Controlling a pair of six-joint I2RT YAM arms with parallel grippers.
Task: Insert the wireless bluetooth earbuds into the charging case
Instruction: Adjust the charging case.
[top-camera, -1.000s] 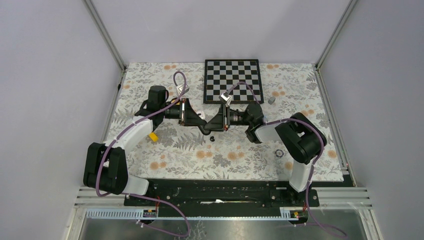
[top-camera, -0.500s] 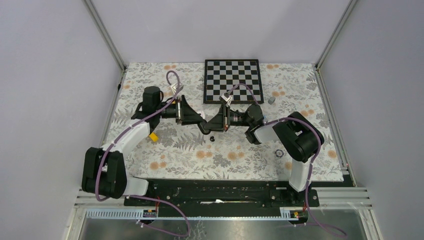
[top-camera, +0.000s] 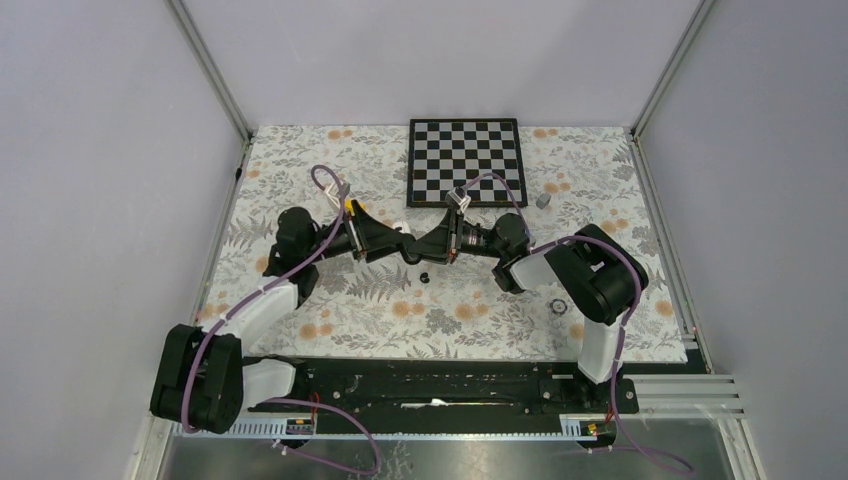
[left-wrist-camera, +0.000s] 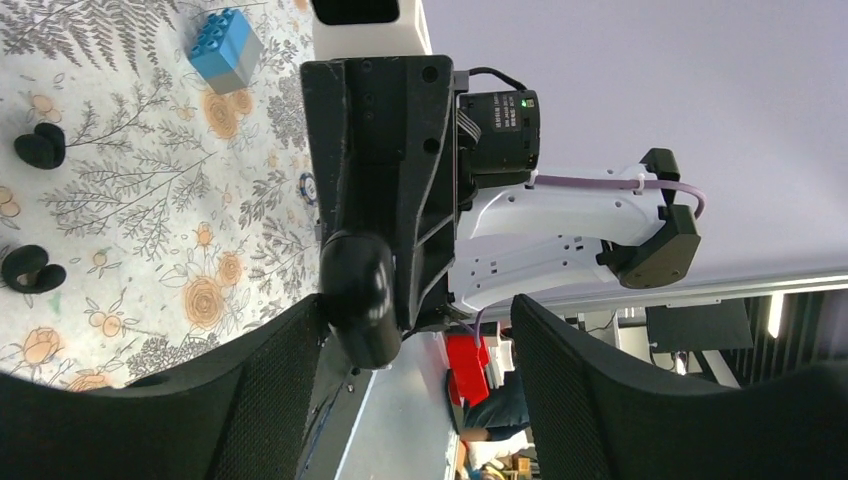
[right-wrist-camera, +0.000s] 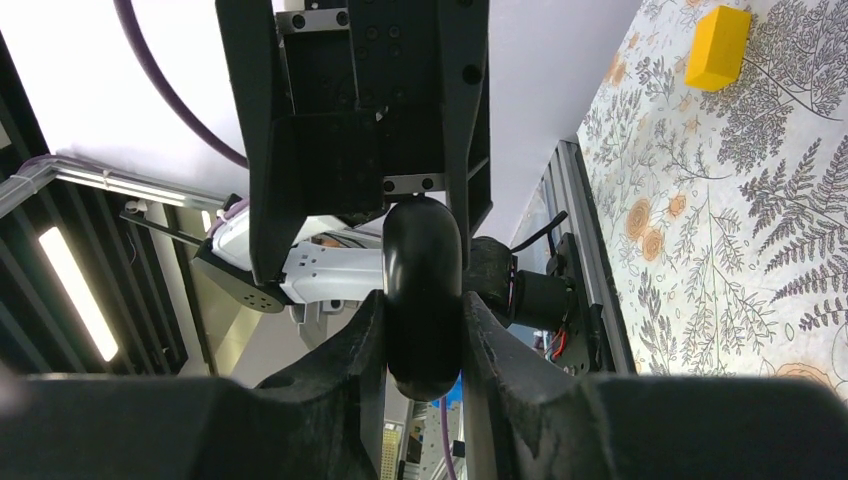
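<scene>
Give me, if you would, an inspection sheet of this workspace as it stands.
Surface: floral mat over the table.
Job's things: black charging case in the right gripper; two black earbuds lying on the mat; white ones not seen.
Clutter: chessboard, blue-grey block, yellow block, small ring.
Grippers: right gripper shut on the charging case; left gripper open, facing it.
Cables: purple cables run along both arms.
Surroundings: pale walls, metal frame posts.
</scene>
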